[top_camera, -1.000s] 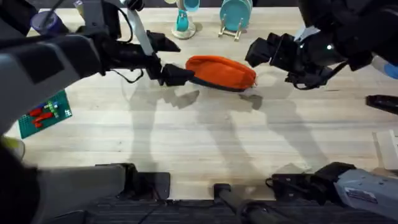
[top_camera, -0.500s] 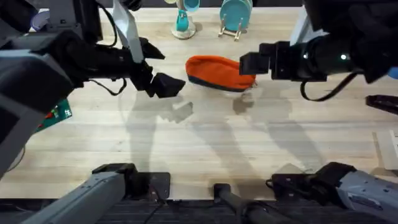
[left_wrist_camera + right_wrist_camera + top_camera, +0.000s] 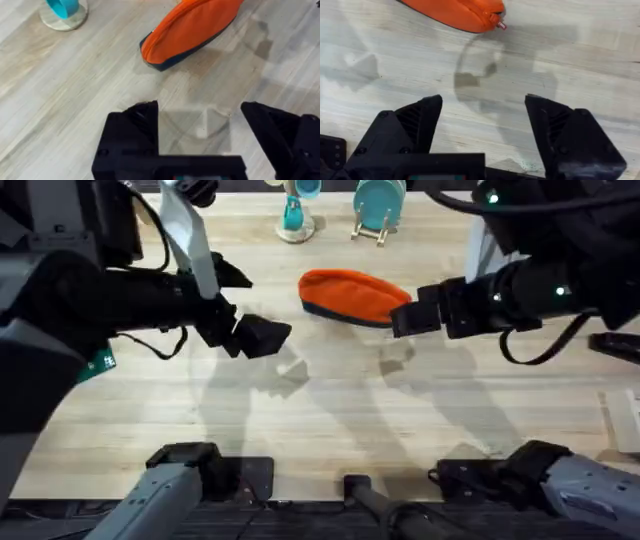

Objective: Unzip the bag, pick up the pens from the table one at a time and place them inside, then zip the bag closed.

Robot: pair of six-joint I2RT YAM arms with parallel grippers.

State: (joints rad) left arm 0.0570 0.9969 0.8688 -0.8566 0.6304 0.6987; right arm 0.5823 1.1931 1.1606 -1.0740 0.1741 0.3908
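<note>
The orange bag (image 3: 355, 295) with its navy lower strip lies zipped shut on the table (image 3: 330, 430), toward the far middle. My left gripper (image 3: 258, 336) hovers open a short way off the bag's left end, holding nothing. In the left wrist view the bag (image 3: 192, 27) lies beyond the open left gripper (image 3: 200, 125). My right gripper (image 3: 408, 321) hangs open just off the bag's right end. The right wrist view shows the bag's end (image 3: 455, 10) and its small zipper pull (image 3: 499, 24) ahead of the open right gripper (image 3: 482, 125). The pens are out of view.
Two teal stands (image 3: 295, 215) (image 3: 378, 205) sit at the table's far edge behind the bag. A green card (image 3: 100, 363) lies at the left, a black object (image 3: 615, 345) and a pale item (image 3: 625, 420) at the right edge.
My left gripper has drawn back from the bag's left end toward the near left. The right gripper has moved a little toward the near side, still just off the bag's right end. The bag stays put.
</note>
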